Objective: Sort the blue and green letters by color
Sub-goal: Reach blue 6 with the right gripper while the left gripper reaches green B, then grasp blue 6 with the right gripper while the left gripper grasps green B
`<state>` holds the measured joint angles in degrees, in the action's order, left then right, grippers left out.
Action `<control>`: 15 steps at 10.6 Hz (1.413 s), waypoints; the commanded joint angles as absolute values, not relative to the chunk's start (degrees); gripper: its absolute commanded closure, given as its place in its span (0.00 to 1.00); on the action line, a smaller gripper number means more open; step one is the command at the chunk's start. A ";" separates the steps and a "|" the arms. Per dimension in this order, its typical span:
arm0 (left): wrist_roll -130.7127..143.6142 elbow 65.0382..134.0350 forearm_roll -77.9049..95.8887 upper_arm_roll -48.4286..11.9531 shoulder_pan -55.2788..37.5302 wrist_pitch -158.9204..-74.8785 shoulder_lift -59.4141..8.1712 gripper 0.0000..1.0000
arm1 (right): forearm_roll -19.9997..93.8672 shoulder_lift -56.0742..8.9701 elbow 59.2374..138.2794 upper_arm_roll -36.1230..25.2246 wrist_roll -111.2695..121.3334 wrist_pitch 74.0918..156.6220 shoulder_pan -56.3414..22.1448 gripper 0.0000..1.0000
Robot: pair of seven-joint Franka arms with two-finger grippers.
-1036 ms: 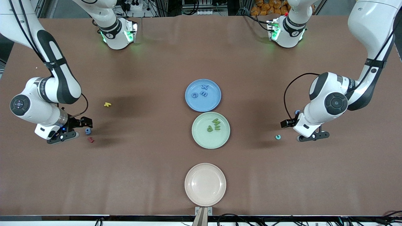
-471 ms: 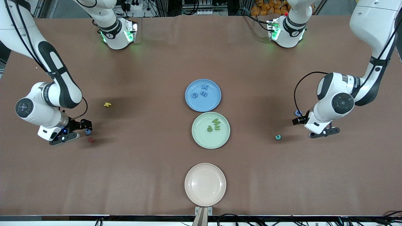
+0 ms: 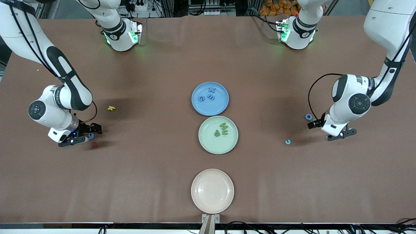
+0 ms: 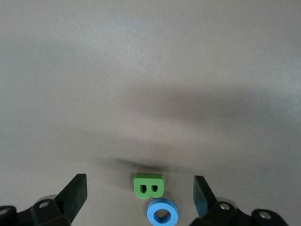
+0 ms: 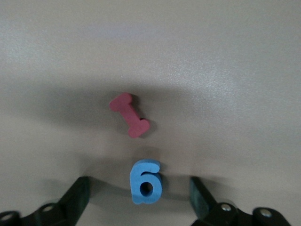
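Robot lab: two arms [image 3: 61,97], cabling.

my right gripper [image 3: 87,136] hangs low at my right end of the surface, fingers spread wide; my left gripper [image 3: 328,130] likewise at my left end.

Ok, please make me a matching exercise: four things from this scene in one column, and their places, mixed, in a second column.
Things
1. blue 6
2. green B
3. yellow letter
4. beige plate

Places
A. of the three plates, the nearest to the front camera
B. beside the blue O, between the open fingers of the left gripper
C. farther from the front camera than the dark red letter
D. between the open fingers of the right gripper, toward the right arm's end of the table

Pairs: 1-D, 2-B, 3-C, 4-A
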<state>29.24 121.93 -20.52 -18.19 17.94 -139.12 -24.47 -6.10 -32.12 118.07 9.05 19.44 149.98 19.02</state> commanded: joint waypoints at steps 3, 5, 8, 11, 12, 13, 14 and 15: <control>28.65 128.05 -19.95 -16.00 17.75 -145.81 -23.47 0.02 | -11.07 -31.90 119.62 7.91 17.23 150.03 18.98 0.58; 28.65 128.93 -19.95 -15.91 17.93 -145.90 -23.20 0.08 | -11.07 -31.99 119.53 7.91 16.79 150.29 18.98 0.60; 28.65 129.20 -19.95 -15.73 18.19 -145.99 -23.20 0.15 | -10.90 -32.26 119.36 7.91 14.00 150.38 18.20 0.51; 28.65 129.20 -19.95 -15.64 18.11 -146.69 -23.47 0.22 | -10.81 -32.17 118.48 7.91 10.11 150.38 16.18 0.43; 28.65 129.11 -19.95 -15.64 18.11 -146.86 -23.55 0.22 | -10.81 -32.25 118.30 7.91 10.11 150.38 16.17 0.43; 28.65 129.11 -19.86 -15.64 17.93 -147.47 -23.64 0.22 | -10.81 -32.26 118.30 7.91 10.11 150.38 16.17 0.43; 28.65 129.02 -19.86 -15.64 17.93 -147.57 -23.73 0.23 | -10.90 -32.34 118.30 7.91 10.11 150.38 16.17 0.44; 28.65 128.94 -19.86 -15.64 17.76 -147.83 -24.08 0.23 | -10.99 -32.34 118.39 7.91 10.19 150.47 16.26 0.45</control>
